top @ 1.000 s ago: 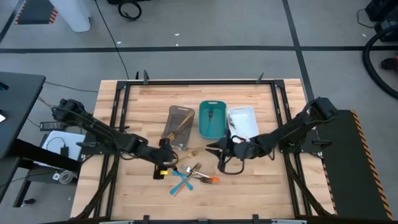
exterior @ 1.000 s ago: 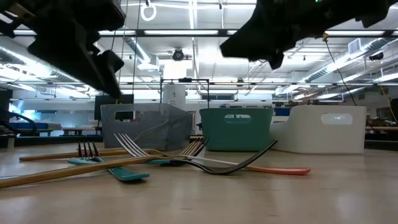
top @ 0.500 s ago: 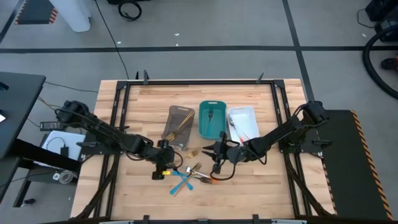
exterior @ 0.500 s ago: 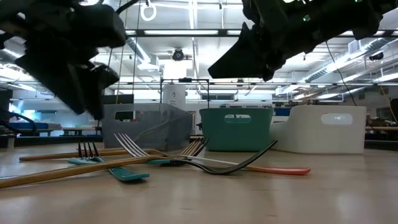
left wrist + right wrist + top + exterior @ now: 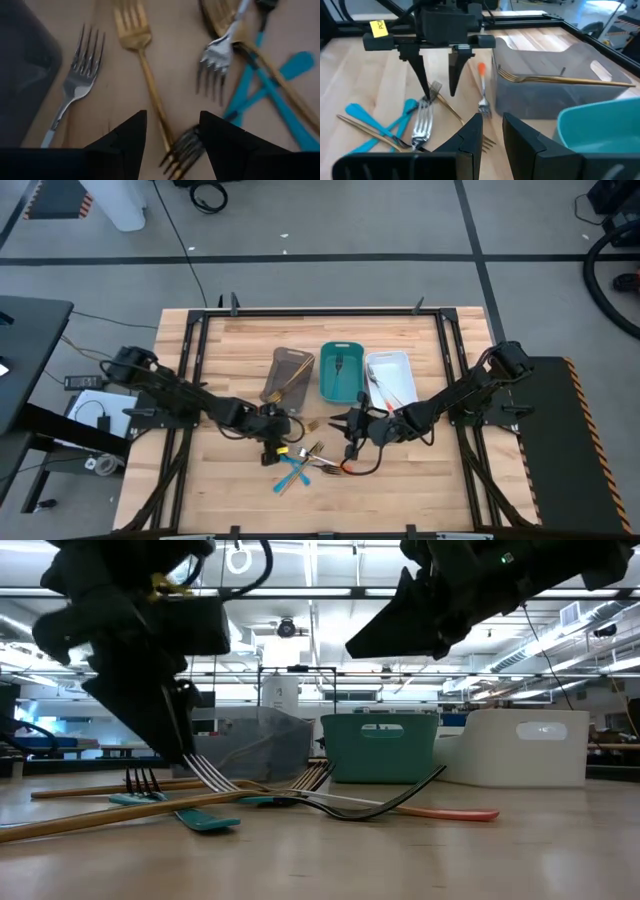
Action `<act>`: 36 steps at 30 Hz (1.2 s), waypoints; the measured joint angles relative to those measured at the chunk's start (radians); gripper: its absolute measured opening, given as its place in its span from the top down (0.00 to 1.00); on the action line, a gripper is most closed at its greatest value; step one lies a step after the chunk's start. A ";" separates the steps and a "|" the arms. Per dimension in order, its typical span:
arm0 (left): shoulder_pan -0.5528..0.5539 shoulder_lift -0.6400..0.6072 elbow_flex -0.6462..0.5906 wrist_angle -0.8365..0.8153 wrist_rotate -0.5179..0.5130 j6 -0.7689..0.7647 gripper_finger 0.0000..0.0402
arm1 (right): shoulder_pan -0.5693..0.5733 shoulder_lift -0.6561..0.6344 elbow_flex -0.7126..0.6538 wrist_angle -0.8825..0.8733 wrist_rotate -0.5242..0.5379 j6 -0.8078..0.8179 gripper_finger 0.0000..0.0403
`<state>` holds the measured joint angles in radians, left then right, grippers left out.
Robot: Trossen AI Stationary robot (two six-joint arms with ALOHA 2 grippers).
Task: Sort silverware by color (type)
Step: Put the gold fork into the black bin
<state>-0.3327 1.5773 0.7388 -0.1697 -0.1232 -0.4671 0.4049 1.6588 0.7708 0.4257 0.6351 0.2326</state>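
Since a second ago, the left claw (image 5: 283,442) has slid along the bench (image 5: 230,360) toward the silverware pile (image 5: 310,462) and dropped low over it; the right claw (image 5: 347,430) has edged nearer too. In the left wrist view the left fingers stand apart, straddling a gold fork (image 5: 141,60) whose handle runs between them without touching either. A silver fork (image 5: 80,77) lies beside it, and blue-handled pieces (image 5: 270,95) lie crossed farther off. The right claw hangs above the bench just beside the pile, fingers slightly apart and empty. Behind the pile stand the grey-brown tray (image 5: 290,376) with gold pieces in it, the teal tray (image 5: 342,372) and the white tray (image 5: 392,376).
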 joint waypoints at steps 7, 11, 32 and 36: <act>0.004 0.062 0.055 -0.021 -0.017 -0.044 0.56 | 0.003 -0.013 0.000 -0.045 0.029 0.025 0.79; 0.004 0.079 0.095 -0.089 -0.075 -0.047 0.57 | 0.014 -0.023 0.000 -0.055 0.035 0.025 0.79; -0.004 0.143 0.131 -0.142 -0.066 -0.090 0.58 | 0.041 -0.040 0.000 -0.093 0.105 0.030 0.79; -0.001 0.143 0.131 -0.149 -0.067 -0.098 0.64 | 0.041 -0.040 0.000 -0.092 0.105 0.031 0.79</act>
<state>-0.3340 1.7206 0.8696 -0.3182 -0.1898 -0.5649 0.4458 1.6192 0.7708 0.3334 0.7403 0.2632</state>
